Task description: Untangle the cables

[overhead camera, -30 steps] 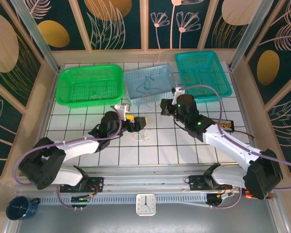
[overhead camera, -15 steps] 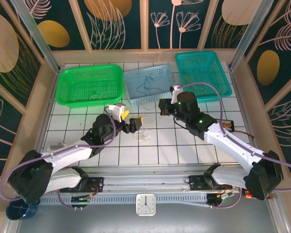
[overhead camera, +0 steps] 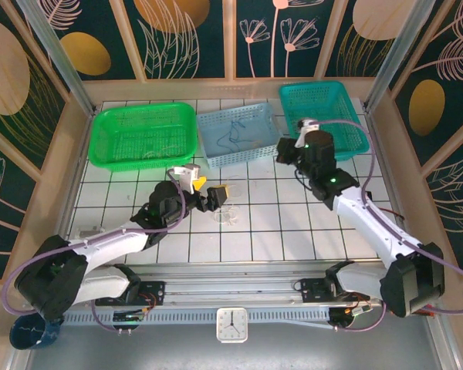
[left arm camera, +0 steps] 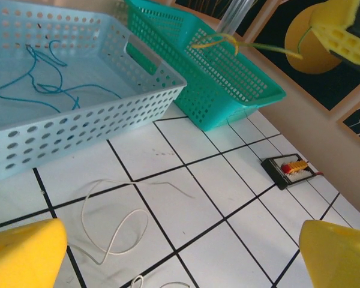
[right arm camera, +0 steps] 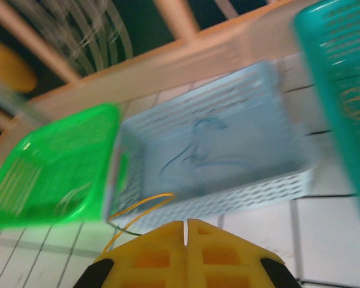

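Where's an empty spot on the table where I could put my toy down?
The white tiles in front of the green basket are bare, and so is the front stretch between the left arm and the right arm. It's crowded by the left gripper, where the whitish cable lies.

I see three baskets along the far edge of the white tiled tabletop (overhead camera: 270, 231): a green basket (overhead camera: 139, 164) on the left, a light blue basket (overhead camera: 243, 158) in the middle and a teal basket (overhead camera: 316, 85) on the right, each just beside the next. A small black connector board (left arm camera: 288, 170) lies on the tiles near the teal one. A clock (overhead camera: 232, 324) sits at the near edge, with a dark blue mug (overhead camera: 29, 330) at the near left corner.
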`<state>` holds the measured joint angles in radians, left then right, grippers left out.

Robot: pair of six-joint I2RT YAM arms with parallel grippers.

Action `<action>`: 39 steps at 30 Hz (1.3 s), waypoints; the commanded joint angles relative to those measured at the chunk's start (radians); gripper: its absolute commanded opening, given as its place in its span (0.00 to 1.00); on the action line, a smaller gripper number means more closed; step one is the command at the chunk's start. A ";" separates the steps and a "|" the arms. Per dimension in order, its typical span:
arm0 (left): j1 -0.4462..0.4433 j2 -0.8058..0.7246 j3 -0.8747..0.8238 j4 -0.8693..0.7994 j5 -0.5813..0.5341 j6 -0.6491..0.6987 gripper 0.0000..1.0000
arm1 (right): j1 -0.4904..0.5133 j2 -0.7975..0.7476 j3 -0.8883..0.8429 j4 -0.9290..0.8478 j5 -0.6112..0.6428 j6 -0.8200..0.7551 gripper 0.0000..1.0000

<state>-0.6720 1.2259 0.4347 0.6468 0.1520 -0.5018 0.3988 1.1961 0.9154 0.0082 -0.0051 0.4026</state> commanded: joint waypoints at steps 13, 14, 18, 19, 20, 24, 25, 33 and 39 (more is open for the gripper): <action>0.006 0.053 0.015 0.008 0.037 -0.119 0.99 | -0.335 0.367 0.206 0.151 0.174 0.092 0.00; 0.005 0.053 0.014 0.007 0.038 -0.125 0.99 | -0.344 0.396 0.223 0.153 0.180 0.093 0.00; 0.006 0.052 0.010 0.000 0.040 -0.141 0.99 | -0.389 0.492 0.272 0.142 0.192 0.125 0.00; 0.006 0.053 0.013 -0.008 0.039 -0.141 0.99 | -0.404 0.518 0.288 0.132 0.180 0.137 0.00; 0.005 0.054 0.017 -0.018 0.037 -0.137 0.99 | -0.423 0.542 0.303 0.123 0.150 0.152 0.01; 0.005 0.061 0.039 -0.064 0.029 -0.123 0.99 | -0.451 0.576 0.329 0.108 -0.008 0.162 0.47; 0.005 0.064 0.042 -0.072 0.024 -0.123 0.99 | -0.441 0.556 0.306 0.129 -0.033 0.158 0.50; 0.006 0.083 0.051 -0.083 -0.011 -0.145 0.99 | -0.246 0.273 0.091 0.164 -0.029 0.134 0.51; 0.006 0.079 0.041 -0.082 -0.037 -0.153 0.99 | -0.064 0.120 -0.088 0.168 -0.014 0.148 0.52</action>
<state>-0.6724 1.3037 0.4595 0.5697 0.1410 -0.6373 0.2924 1.3460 0.8963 0.1631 -0.0338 0.5415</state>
